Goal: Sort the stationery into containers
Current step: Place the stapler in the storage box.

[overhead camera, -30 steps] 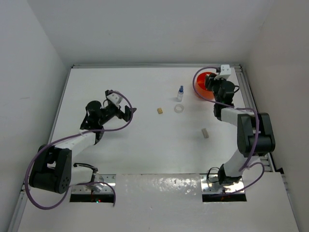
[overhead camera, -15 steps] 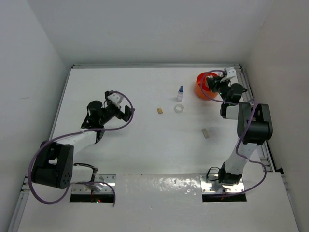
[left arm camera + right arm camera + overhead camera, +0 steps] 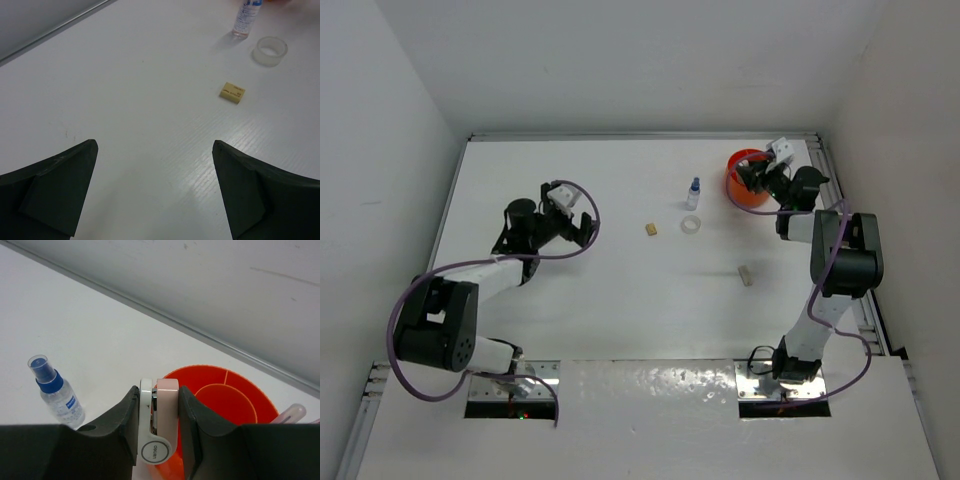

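table [image 3: 620,320]: white, walled on the left, far and right sides; wide bare stretch across the middle and near part, between the two arms.
far rail [image 3: 640,136]: thin metal strip along the far edge, just behind the tub.
left arm [image 3: 490,275]: reaches from the near left corner toward the middle; open surface on its far and right sides, elbow close to the left wall.
right arm [image 3: 840,265]: folded along the right edge, forearm close to the side rail, wrist turned inward over the tub.
orange tub [image 3: 733,190]: round, in the far right corner near both edges; inner divider walls visible in the right wrist view [image 3: 250,390]; a pink pen [image 3: 292,414] leans inside at its right.
left gripper [image 3: 155,145]: jaws wide apart, nothing between them, above bare table short of the tan eraser.
right gripper [image 3: 159,395]: jaws clamped on a white-and-pink stapler [image 3: 159,425], at the near left rim of the tub.
tape ring [image 3: 692,225]: clear, flat on the table, near the bottle, left of the tub.
bottle [image 3: 694,192]: upright, blue-capped, clear; stands apart from the tub's left side.
tan eraser [image 3: 651,229]: lies left of the tape ring, free all round.
pale eraser [image 3: 746,275]: alone on the table, nearer than the tape ring, left of the right arm.
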Controlling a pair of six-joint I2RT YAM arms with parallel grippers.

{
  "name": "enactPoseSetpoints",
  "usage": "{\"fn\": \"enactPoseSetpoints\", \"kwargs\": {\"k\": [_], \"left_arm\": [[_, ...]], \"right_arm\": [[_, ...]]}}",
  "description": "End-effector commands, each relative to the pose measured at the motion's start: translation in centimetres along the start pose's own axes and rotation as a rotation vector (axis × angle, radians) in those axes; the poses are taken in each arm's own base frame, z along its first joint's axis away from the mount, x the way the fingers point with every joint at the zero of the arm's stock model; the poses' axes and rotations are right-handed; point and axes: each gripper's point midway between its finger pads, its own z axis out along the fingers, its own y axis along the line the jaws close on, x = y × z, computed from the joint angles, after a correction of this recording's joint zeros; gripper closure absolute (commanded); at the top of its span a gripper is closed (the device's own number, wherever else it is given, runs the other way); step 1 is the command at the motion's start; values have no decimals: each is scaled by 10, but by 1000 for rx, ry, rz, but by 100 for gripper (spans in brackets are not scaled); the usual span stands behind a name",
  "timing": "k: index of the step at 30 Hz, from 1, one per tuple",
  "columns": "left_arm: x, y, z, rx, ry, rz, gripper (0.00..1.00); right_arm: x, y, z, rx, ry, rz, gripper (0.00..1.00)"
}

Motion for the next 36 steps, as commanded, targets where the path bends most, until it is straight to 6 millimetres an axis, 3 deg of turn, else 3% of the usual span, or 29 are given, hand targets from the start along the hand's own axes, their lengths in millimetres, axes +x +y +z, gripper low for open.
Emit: {"fn": "enactPoseSetpoints", "kwargs": {"k": [1,16,29,31,32,33,36], "left_arm": [[-18,8,5,8,-42,43,3],[-18,6,5,16,-20,32,4],[-19,6,5,13,-19,28,4],[-18,7,5,11,-19,31,4],[-19,7,5,10,-20,34,4],[-19,8,5,7,-19,33,4],[-17,7,6,12,-16,30,4]], "right_arm": [[-24,-4,10,-62,-49,-147,99],[2,-12,16,-147,97,-300,100],[34,-14,7,-166,217,-318,100],[34,-14,7,-167,216,-318,92],[33,-14,8,-163,215,-320,82],[30,-15,8,-150,201,-330,65],[24,-19,6,-103,181,-324,54]]}}
